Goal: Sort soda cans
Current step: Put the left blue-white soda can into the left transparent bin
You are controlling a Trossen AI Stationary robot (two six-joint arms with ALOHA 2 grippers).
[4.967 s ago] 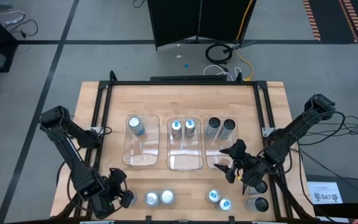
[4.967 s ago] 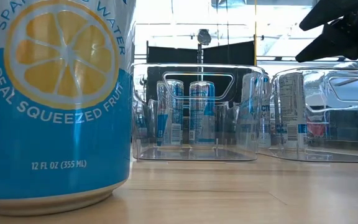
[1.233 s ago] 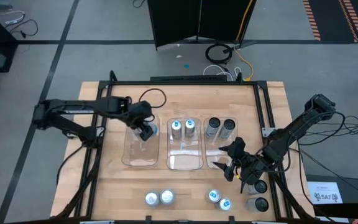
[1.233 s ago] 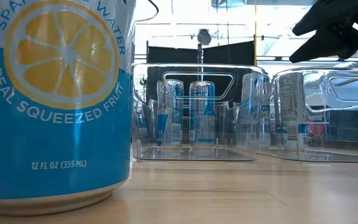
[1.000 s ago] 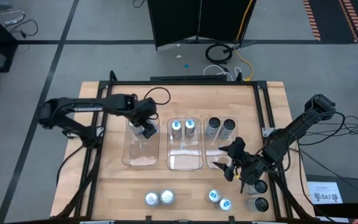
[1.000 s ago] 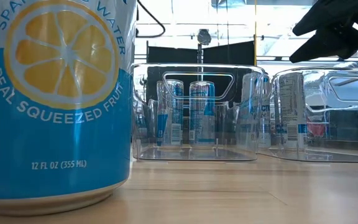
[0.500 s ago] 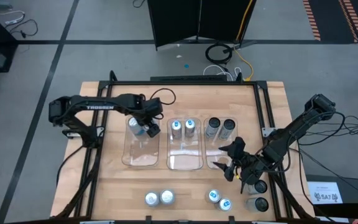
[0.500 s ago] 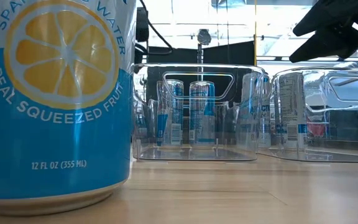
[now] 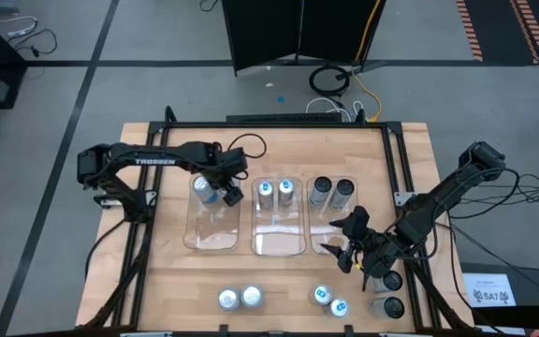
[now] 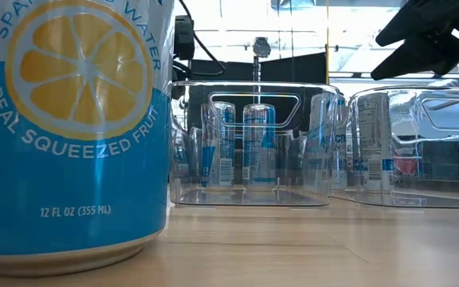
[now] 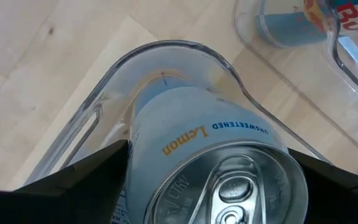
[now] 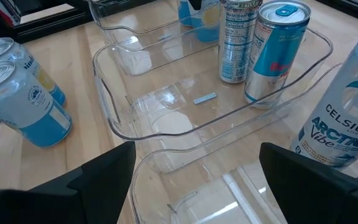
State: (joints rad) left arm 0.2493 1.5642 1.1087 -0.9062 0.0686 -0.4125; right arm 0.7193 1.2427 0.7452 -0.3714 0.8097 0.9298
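My left gripper [image 9: 225, 193] reaches down into the far end of the left clear bin [image 9: 210, 234], opening around a pale lemon soda can [image 11: 210, 162]. Another silver-topped can [image 9: 204, 189] stands beside it in that bin. The middle bin [image 9: 279, 241] holds two blue-topped cans [image 9: 275, 190], and the right bin [image 9: 330, 225] holds two dark cans [image 9: 332, 190]. My right gripper [image 9: 349, 245] hovers open over the right bin's near end, nothing between its fingers. Loose cans stand along the near edge: two silver-topped [image 9: 239, 298], two blue-topped [image 9: 330, 300], two dark [image 9: 388, 293]. My left gripper has the lemon can's upper side wall [image 11: 135, 168] between its two fingers, one on each side just below the rim. The fingers come from above, pointing down. The can is upright with its lower end deep in the bin's far right corner; whether it stands on the floor I cannot tell.
A large lemon can [image 10: 70, 127] fills the low view's left. A black frame [image 9: 269, 122] runs along the table's far edge and sides. Bare wood lies between the bins and the near row of cans.
My left gripper has gone well toward the table's far side with the lemon can, lowering it into the far end of the left bin. The can has stayed upright. My right gripper has kept still.
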